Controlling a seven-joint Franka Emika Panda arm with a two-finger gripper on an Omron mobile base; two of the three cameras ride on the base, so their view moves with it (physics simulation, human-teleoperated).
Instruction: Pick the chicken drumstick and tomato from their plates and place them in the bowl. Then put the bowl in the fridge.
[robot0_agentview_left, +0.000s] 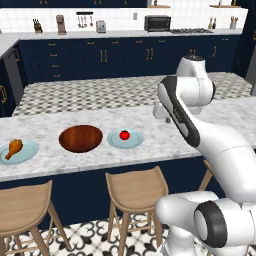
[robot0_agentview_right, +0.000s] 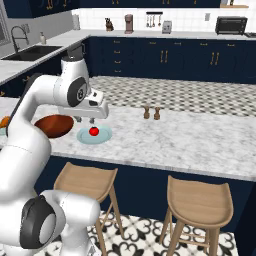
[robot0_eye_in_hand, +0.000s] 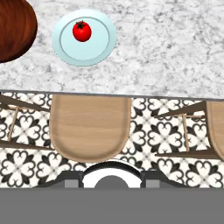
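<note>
The chicken drumstick (robot0_agentview_left: 15, 147) lies on the left pale blue plate (robot0_agentview_left: 27, 152). On the counter's middle rests the brown bowl (robot0_agentview_left: 81, 137) (robot0_eye_in_hand: 11, 30), with nothing in it. The tomato (robot0_agentview_left: 124, 134) (robot0_agentview_right: 93, 131) (robot0_eye_in_hand: 82, 31) sits on the right plate (robot0_agentview_left: 134, 142) (robot0_agentview_right: 102, 136) (robot0_eye_in_hand: 98, 48). My gripper (robot0_agentview_right: 85, 120) hangs over the stools' side, well higher than the tomato plate and short of the counter's near edge. It points down, and its fingers (robot0_agentview_right: 78, 119) stand apart with nothing between them. The fridge is out of view.
Salt and pepper shakers (robot0_agentview_right: 151, 113) stand on the marble counter (robot0_agentview_right: 190, 140) to the right of the gripper. Wooden stools (robot0_agentview_left: 135, 190) (robot0_agentview_right: 200, 200) (robot0_eye_in_hand: 89, 127) line the counter's near side. Dark navy cabinets run along the far wall.
</note>
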